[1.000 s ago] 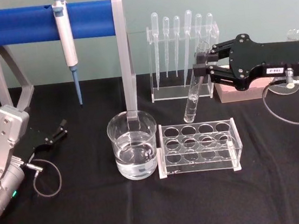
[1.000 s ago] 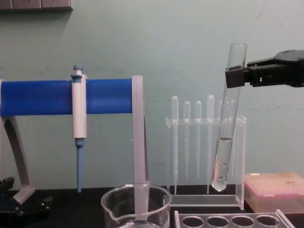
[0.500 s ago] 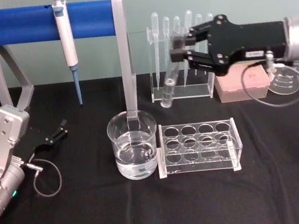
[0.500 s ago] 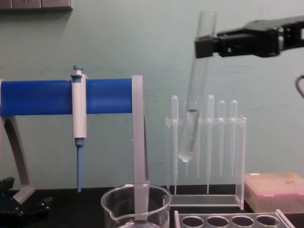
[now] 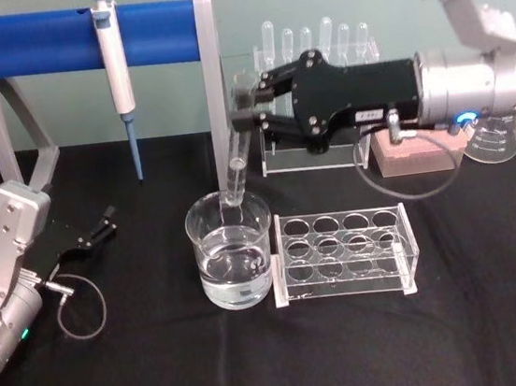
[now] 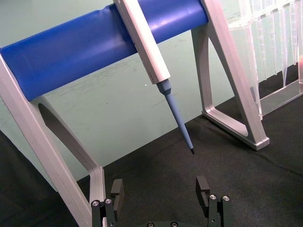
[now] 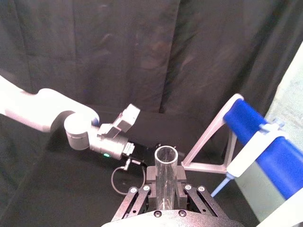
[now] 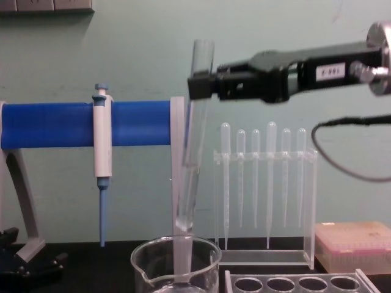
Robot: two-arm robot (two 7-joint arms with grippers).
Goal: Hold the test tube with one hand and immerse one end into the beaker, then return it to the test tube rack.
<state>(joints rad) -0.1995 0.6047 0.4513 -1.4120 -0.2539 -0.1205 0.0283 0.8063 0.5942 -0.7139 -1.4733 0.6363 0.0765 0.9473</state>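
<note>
Down at the lower left of the head view, the left gripper (image 5: 104, 224) lies parked on the black surface (image 5: 260, 362), and the left wrist view shows its two fingers spread wide with nothing between them (image 6: 160, 187). Behind it, across the upper left, stands a grey frame with a blue bar (image 5: 79, 41), from which a white pipettor (image 5: 113, 65) with a blue tip hangs straight down. Just in front of the frame's right leg, at the centre of the head view, sits the beaker (image 5: 231, 253), partly filled with clear liquid. The test tube (image 5: 237, 153) hangs over it, tilted so that its open top leans to the right. In the chest view, the test tube's (image 8: 192, 140) rounded end is just above the beaker's rim (image 8: 176, 265), over the opening and clear of the liquid. The right gripper (image 5: 247, 119) reaches in from the right of the frame and pinches the tube near its top, its fingers pressed against the glass on both sides (image 7: 166, 177). The clear test tube rack (image 5: 345, 253) stands just beside the beaker on the right. Behind it, a row of plastic pipettes (image 5: 315, 45) hangs in a clear stand, and a pink box (image 5: 418, 150) rests at the right.
</note>
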